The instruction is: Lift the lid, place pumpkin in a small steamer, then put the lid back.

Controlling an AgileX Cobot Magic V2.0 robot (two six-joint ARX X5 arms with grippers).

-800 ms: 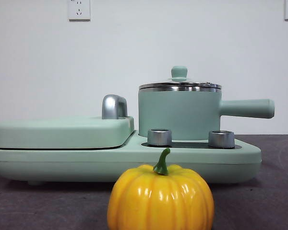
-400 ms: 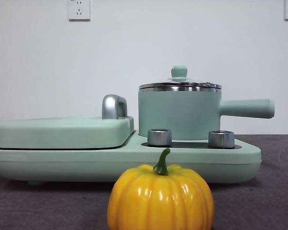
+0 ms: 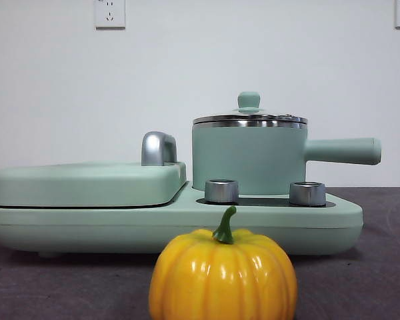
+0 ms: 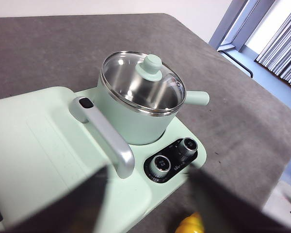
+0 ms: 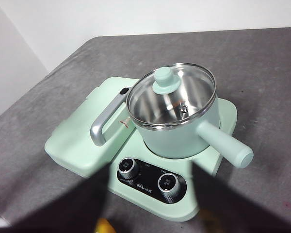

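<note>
The glossy yellow-orange pumpkin point(image 3: 223, 273) stands on the dark table at the front, before the appliance. Behind it the mint-green small steamer point(image 3: 250, 160) sits on the appliance's right side, its long handle point(image 3: 343, 151) pointing right. The glass lid point(image 3: 249, 117) with a mint knob rests shut on its steel rim. My left gripper point(image 4: 145, 206) hovers high above the appliance, open and empty, with the lid point(image 4: 152, 67), steamer point(image 4: 131, 124) and a sliver of pumpkin point(image 4: 190, 224) below. My right gripper point(image 5: 150, 206) also hangs high, open and empty, over lid point(image 5: 166, 80) and steamer point(image 5: 177, 138).
A wide mint appliance base point(image 3: 173, 223) with two silver knobs point(image 3: 221, 191) carries the steamer. Its left half bears a flat rectangular cover point(image 3: 87, 183) with a chrome handle point(image 3: 159, 148). A white wall stands behind. Neither arm shows in the front view.
</note>
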